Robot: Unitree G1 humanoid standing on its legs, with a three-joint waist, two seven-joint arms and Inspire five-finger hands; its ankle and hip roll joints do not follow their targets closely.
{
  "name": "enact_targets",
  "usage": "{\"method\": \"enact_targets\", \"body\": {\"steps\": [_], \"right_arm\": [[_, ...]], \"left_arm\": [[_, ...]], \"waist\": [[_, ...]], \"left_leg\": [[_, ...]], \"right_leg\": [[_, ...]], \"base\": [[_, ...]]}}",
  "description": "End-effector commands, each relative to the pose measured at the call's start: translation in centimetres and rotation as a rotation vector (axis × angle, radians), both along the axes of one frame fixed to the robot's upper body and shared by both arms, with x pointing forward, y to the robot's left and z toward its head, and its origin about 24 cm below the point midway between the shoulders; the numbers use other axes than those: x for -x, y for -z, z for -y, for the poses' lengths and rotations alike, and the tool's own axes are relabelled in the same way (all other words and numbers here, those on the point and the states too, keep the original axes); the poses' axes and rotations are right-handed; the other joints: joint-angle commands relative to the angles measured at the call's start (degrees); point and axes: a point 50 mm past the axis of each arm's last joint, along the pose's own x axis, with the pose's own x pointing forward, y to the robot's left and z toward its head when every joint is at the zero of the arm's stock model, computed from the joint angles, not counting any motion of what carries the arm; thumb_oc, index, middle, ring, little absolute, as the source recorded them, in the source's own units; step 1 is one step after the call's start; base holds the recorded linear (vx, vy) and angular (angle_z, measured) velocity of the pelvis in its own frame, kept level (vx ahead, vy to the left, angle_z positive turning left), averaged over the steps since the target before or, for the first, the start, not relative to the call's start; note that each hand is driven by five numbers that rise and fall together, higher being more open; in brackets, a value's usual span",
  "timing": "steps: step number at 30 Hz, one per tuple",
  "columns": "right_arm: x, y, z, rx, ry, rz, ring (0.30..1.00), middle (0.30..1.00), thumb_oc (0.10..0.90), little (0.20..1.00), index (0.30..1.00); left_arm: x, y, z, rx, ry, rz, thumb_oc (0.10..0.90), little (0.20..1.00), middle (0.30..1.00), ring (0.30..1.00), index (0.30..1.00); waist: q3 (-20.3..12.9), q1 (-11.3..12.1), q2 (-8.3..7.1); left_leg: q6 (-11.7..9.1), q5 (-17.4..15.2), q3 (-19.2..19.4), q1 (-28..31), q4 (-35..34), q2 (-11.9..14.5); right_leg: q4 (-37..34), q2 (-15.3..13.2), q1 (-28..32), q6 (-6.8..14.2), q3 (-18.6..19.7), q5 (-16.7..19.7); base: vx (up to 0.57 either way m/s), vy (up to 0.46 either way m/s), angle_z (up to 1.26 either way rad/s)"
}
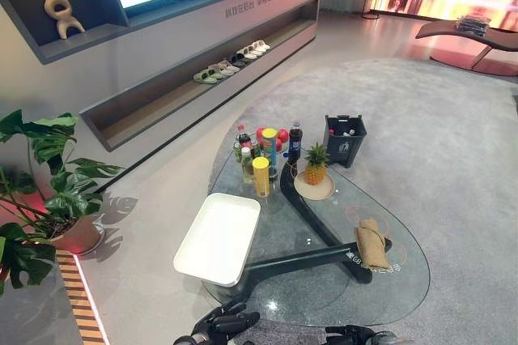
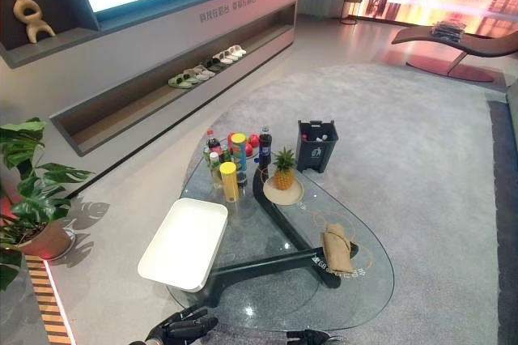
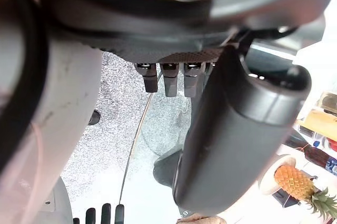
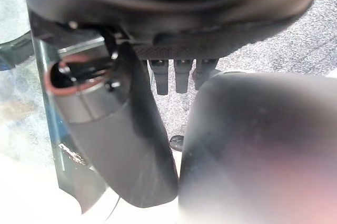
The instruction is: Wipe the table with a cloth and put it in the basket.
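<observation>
A folded tan cloth [image 1: 371,243] lies on the right part of the glass table [image 1: 324,296], apart from both hands. A white rectangular basket [image 1: 218,238] stands on the table's left side, with nothing in it. My left hand [image 1: 227,322] hovers at the table's near edge with its fingers [image 3: 168,79] relaxed and holding nothing. Low at the near edge, my right hand [image 1: 352,334] is further right, its fingers [image 4: 179,79] straight and empty. The cloth is ahead of the right hand, a good way off.
Bottles, a yellow can [image 1: 261,175] and a pineapple on a plate [image 1: 315,168] crowd the table's far end. A dark bin [image 1: 345,139] stands on the carpet beyond it. A potted plant [image 1: 48,199] is on the floor at the left.
</observation>
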Motion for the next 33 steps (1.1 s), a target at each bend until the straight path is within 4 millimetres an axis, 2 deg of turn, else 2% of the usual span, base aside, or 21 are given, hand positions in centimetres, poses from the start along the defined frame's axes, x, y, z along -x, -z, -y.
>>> {"method": "enact_targets", "body": {"steps": [1, 22, 33], "right_arm": [[0.2, 0.4, -1.7, -0.036, -0.027, -0.032, 0.900, 0.900, 0.800, 0.900, 0.900], [0.1, 0.4, -1.6, -0.024, -0.045, -0.015, 0.900, 0.900, 0.800, 0.900, 0.900], [-2.6, -0.6, -2.3, -0.044, -0.069, 0.202, 0.900, 0.900, 0.800, 0.900, 0.900]], "left_arm": [[-0.7, 0.0, 1.9, 0.057, 0.075, -0.004, 0.800, 0.900, 0.900, 0.900, 0.900], [-0.8, 0.0, 1.8, 0.041, 0.049, 0.013, 0.800, 0.900, 0.900, 0.900, 0.900], [-0.6, 0.0, 1.4, 0.024, 0.019, 0.013, 0.800, 0.900, 0.900, 0.900, 0.900]], "waist": [[1.66, 0.82, -2.51], [1.36, 1.05, -2.52], [1.98, 1.21, -3.26]], "left_leg": [[2.06, -2.56, 1.06, 1.75, 0.56, -2.33], [2.11, -2.79, 1.02, 1.86, 0.63, -2.43], [2.18, -2.84, 0.74, 1.20, 1.18, -2.43]], "right_leg": [[0.23, -1.00, -2.13, -0.29, -0.08, 0.10], [0.23, -1.01, -1.96, -0.38, -0.35, -0.07], [0.23, -0.91, -2.23, -0.22, -0.30, 0.19]], "base": [[0.00, 0.000, 0.00], [0.00, 0.000, 0.00], [0.00, 0.000, 0.00]]}}
